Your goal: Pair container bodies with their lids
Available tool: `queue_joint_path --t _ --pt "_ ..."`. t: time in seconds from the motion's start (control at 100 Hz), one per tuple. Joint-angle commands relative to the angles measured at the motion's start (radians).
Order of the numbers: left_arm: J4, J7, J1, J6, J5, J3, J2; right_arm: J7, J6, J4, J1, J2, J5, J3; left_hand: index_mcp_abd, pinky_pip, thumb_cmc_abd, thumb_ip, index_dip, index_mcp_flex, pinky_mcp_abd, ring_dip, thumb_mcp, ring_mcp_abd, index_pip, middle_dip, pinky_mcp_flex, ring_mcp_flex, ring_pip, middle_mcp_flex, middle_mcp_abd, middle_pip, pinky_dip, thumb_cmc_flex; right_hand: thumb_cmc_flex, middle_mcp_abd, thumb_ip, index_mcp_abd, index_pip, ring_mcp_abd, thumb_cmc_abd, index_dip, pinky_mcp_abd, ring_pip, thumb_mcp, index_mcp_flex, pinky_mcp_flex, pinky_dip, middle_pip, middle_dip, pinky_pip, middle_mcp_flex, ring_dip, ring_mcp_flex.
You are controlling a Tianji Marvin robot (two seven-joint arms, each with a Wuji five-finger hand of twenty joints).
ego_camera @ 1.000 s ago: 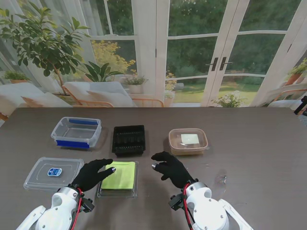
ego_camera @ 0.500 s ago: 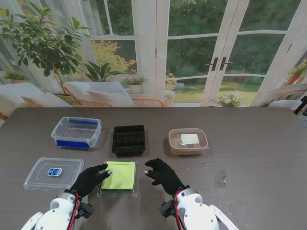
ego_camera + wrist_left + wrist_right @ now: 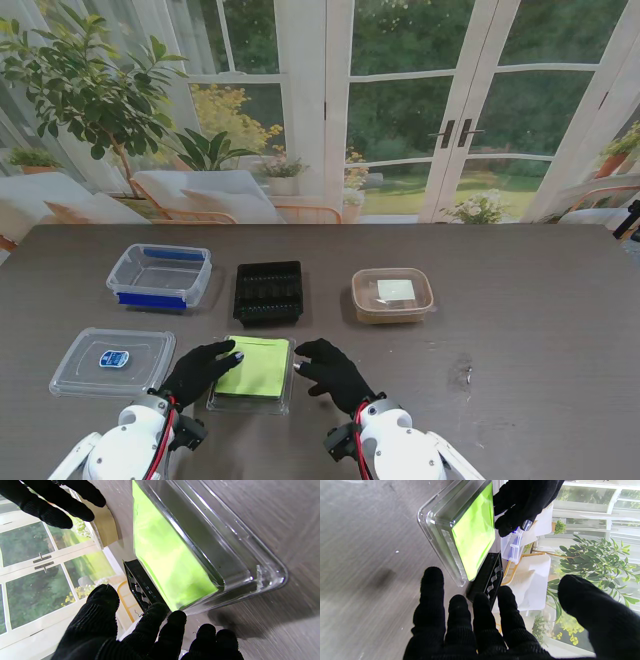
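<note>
Both hands close in on the green lid [image 3: 252, 366]: left hand [image 3: 200, 369] and right hand [image 3: 330, 371] spread open, probably about to lift it.

My stand camera looks down from above my shoulders at the whole table [image 3: 540, 300], facing the glass doors [image 3: 450, 110]. Each wrist camera sits close behind my fingers, low over the tabletop, its picture turned on its side. All three views share the clear tray with the green sheet [image 3: 252, 372] [image 3: 200, 555] [image 3: 460, 535].
</note>
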Motion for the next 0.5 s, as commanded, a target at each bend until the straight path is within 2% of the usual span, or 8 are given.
queue_joint_path --t 0.0,0.19,0.39,0.49 --pt "-0.005 -0.018 0.006 0.002 -0.008 0.008 -0.01 0.009 0.005 0.007 -0.001 -0.01 0.002 -0.008 0.006 0.009 0.042 0.039 -0.007 -0.005 0.003 -0.017 -0.031 0.021 -0.012 -0.004 0.028 -0.002 0.014 -0.014 0.005 0.006 0.004 0.027 -0.031 -0.012 0.011 -0.005 0.005 -0.013 0.024 -0.011 -0.043 -0.006 0.015 -0.026 -0.446 -0.029 0.01 -0.014 -0.023 -0.032 -0.017 -0.03" --pt "-0.017 -0.004 0.018 0.0 -0.015 0.019 -0.014 0.008 0.013 0.025 0.013 -0.012 -0.008 -0.022 0.015 0.005 0.043 0.039 -0.007 0.002 0.012 -0.016 -0.035 0.031 -0.01 -0.006 0.043 0.016 0.021 0.0 0.013 0.007 0.004 0.033 -0.038 -0.016 0.011 -0.006 0.004 -0.015 0.031 -0.012 -0.047 -0.011 0.004 -0.049 -0.464 -0.036 0.005 -0.016 -0.033 -0.055 -0.02 -0.054" --pt "-0.044 0.004 0.035 0.015 0.0 0.025 -0.013 0.002 0.025 0.051 0.037 -0.018 -0.024 -0.046 0.023 -0.007 0.046 0.039 -0.008 -0.007 0.007 -0.02 -0.042 0.029 -0.014 -0.005 0.036 0.008 0.012 -0.008 0.02 0.006 0.004 0.034 -0.054 -0.025 0.017 0.001 0.023 -0.041 0.063 -0.019 -0.068 -0.019 -0.035 -0.148 -0.497 -0.043 -0.007 -0.027 -0.084 -0.149 -0.036 -0.151" --pt "-0.055 0.012 0.044 0.019 0.0 0.026 -0.015 -0.001 0.029 0.064 0.05 -0.021 -0.032 -0.062 0.028 -0.022 0.048 0.039 -0.009 -0.017 0.002 -0.022 -0.046 0.023 -0.017 -0.005 0.029 -0.003 0.006 -0.019 0.026 0.005 0.001 0.036 -0.065 -0.026 0.021 0.007 -0.038 -0.056 0.082 -0.069 -0.09 -0.024 -0.052 -0.157 -0.525 -0.041 -0.109 -0.078 -0.147 -0.151 -0.048 -0.208"
